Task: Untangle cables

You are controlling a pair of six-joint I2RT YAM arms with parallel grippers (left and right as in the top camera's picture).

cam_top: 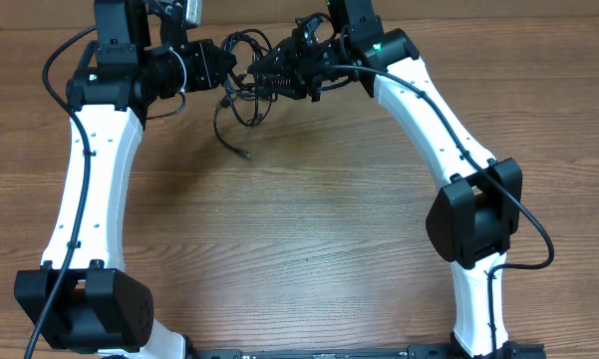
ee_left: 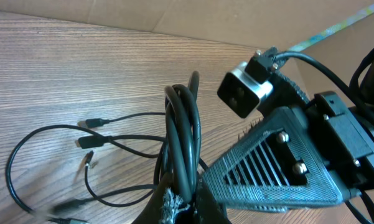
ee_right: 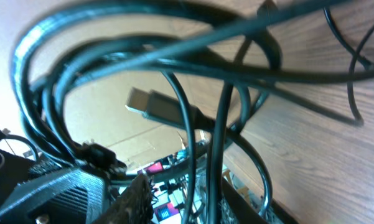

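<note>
The cables (cam_top: 247, 48) are a knot of thin black cords held up at the far middle of the table, between my two grippers. One loose end hangs down to a plug (cam_top: 244, 155) above the wood. My left gripper (cam_top: 227, 72) is shut on a bunch of the cords (ee_left: 185, 134), which rise from its jaws. Loose loops and small plugs (ee_left: 93, 122) hang above the table beyond. My right gripper (ee_right: 187, 202) stands open, with a few cords (ee_right: 219, 143) running between its fingers and a gap on one side. A flat plug (ee_right: 152, 104) hangs in the loops.
The right gripper's ribbed black body and its camera (ee_left: 244, 92) sit close beside my left jaws. Cardboard (ee_left: 187, 18) runs along the table's far edge. Both white arms (cam_top: 90, 170) reach in from the near corners.
</note>
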